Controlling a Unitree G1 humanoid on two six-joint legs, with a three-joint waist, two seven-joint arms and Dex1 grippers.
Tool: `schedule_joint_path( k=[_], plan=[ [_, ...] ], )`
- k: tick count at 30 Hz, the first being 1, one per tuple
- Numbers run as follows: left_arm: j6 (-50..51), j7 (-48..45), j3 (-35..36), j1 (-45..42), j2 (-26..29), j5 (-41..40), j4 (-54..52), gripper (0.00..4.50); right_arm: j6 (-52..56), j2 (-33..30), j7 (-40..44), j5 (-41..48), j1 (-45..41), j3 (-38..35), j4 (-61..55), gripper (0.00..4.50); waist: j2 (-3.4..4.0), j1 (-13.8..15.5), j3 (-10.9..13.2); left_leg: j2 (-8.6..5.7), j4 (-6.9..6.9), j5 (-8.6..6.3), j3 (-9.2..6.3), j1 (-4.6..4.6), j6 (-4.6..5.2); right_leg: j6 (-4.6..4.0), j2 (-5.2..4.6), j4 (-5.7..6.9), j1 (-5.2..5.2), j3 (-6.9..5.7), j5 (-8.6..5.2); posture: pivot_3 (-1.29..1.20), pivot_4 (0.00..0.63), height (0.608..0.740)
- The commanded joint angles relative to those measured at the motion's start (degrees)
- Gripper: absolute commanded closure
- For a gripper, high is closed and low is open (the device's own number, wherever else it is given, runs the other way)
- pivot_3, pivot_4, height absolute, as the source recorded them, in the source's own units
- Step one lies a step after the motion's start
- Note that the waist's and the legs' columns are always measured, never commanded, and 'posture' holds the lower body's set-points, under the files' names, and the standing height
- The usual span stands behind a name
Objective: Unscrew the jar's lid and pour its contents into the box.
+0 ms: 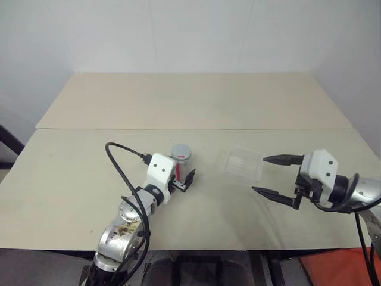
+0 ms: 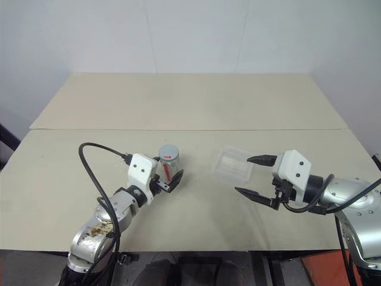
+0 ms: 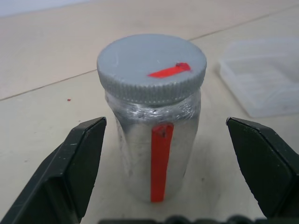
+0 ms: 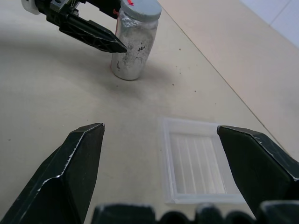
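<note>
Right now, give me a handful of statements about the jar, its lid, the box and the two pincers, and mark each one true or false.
1. The lid is on the jar. True.
2. The left pincer is shut on the jar. False: its jaws are open, one on each side of the jar, with a gap showing on both sides in the left wrist view.
3. The box lies on the table between the jar and the right pincer. True.
4. The jar lies on its side. False: it stands upright on the table.
5. The right pincer grips the box. False: it is open and holds nothing.
</note>
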Motion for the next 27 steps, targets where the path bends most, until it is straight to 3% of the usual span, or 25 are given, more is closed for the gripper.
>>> schedule_joint_path(
  k=[1, 16, 26, 27],
  plan=[
    [-3.42, 0.54, 0.01, -0.11, -1.02, 0.92, 0.47, 0.02, -0.13, -0.71, -0.10, 1.34, -0.11, -2.60, -1.47, 0.00, 0.00, -0.01, 0.00, 0.00, 0.00, 0.00, 0.00, 0.00, 0.00, 0.00, 0.00, 0.00, 0.00, 0.00, 0.00, 0.00, 0.150, 0.740],
    [-12.06, 5.28, -1.53, -0.86, -8.10, 5.26, 8.74, 0.02, 0.09, -1.39, 0.25, 1.68, -0.02, -3.86, -1.76, 0.00, 0.00, 0.31, 0.00, 0.00, 0.01, -0.12, 0.00, -0.01, 0.21, 0.00, -0.01, 0.00, 0.00, -0.01, 0.00, 0.00, 0.150, 0.740],
    [-15.52, 5.93, -1.71, -1.49, -9.13, 7.59, 11.03, 0.02, 0.54, -1.46, -0.06, 2.55, 0.74, -4.23, -2.73, 0.00, 0.00, 0.37, 0.00, 0.00, 0.01, -0.13, 0.00, 0.00, 0.22, 0.00, -0.01, -0.01, 0.00, -0.02, 0.00, 0.00, 0.150, 0.740],
    [-16.30, 6.17, -1.72, -1.71, -9.37, 7.92, 11.41, 0.20, 1.02, -1.31, -0.29, 3.23, 0.65, -4.33, -3.02, 0.00, 0.00, 0.38, 0.00, 0.00, 0.01, -0.13, 0.00, -0.01, 0.22, 0.00, -0.01, -0.01, 0.00, -0.02, 0.00, 0.00, 0.150, 0.740]
  ],
)
